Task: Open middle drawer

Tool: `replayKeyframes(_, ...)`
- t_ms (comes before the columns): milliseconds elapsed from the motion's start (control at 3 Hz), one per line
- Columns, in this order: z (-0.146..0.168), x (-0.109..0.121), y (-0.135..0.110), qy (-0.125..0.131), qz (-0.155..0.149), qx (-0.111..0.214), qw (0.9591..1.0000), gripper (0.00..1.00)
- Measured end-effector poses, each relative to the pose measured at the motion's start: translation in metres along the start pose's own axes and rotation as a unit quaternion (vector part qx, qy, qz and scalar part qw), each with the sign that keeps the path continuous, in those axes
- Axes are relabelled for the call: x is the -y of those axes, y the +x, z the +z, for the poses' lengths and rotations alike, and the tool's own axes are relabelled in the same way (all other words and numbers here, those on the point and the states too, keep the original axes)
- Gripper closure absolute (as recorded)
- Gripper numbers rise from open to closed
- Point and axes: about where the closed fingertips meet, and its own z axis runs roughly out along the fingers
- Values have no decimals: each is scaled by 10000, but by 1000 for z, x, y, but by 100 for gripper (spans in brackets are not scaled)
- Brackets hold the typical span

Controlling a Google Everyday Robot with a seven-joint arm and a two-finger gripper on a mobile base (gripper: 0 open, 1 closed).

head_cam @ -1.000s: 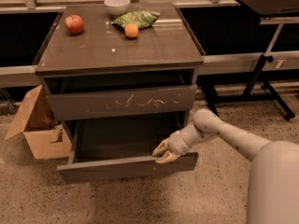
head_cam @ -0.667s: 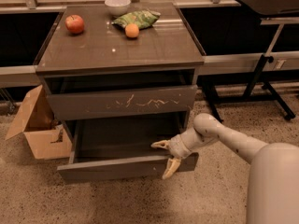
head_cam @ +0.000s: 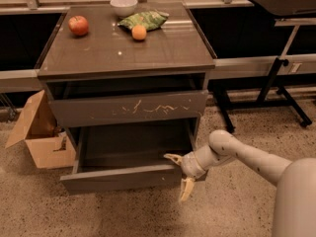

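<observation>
Grey-brown middle drawer [head_cam: 123, 177] stands pulled out, gripper [head_cam: 180, 174] (fingers spread wide) at its right end.

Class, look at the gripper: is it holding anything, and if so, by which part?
Nothing is held. The gripper is open at the right end of the middle drawer front, one finger at its top edge, the other pointing down.

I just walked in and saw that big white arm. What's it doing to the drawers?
A robot arm is working on the cabinet. Its gripper is down at the right end of the middle drawer, with its fingers spread open. That drawer is already pulled well out. The scratched drawer above it is pushed in. An apple, an orange and a bowl sit on top.
</observation>
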Motion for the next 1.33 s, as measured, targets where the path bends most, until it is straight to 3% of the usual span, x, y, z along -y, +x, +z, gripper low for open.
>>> replayKeyframes(333, 0, -14, -3, -28, 151, -38, 9999, 17)
replayKeyframes(667, -2, -22, -6, -32, 217, -71, 9997, 13)
replayKeyframes(1000, -21, -22, -15, 234, 85, -109, 9996, 0)
replayKeyframes(1333, -40, -21, -24, 469, -38, -167, 9988, 0)
